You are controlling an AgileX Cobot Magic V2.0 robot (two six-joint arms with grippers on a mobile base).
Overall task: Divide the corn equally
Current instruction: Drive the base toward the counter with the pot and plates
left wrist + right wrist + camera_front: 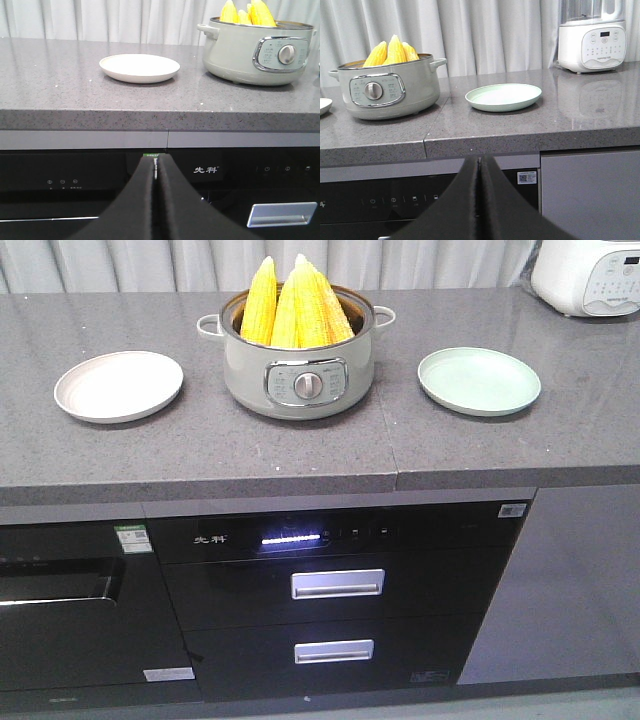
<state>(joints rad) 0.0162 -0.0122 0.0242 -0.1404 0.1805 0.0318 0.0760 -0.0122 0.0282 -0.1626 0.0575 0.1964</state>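
Yellow corn (297, 305) upright in pot (250, 375) between cream plate (118, 386) and green plate (479, 381); left pincer (156, 172), right pincer (480, 164) both together.

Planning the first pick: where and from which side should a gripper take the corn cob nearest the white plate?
Probably grip the corn cob on its exposed upper part, below the tapered tip, coming from above. It stands upright, tip up, in the electric pot, whose wall hides its lower part.
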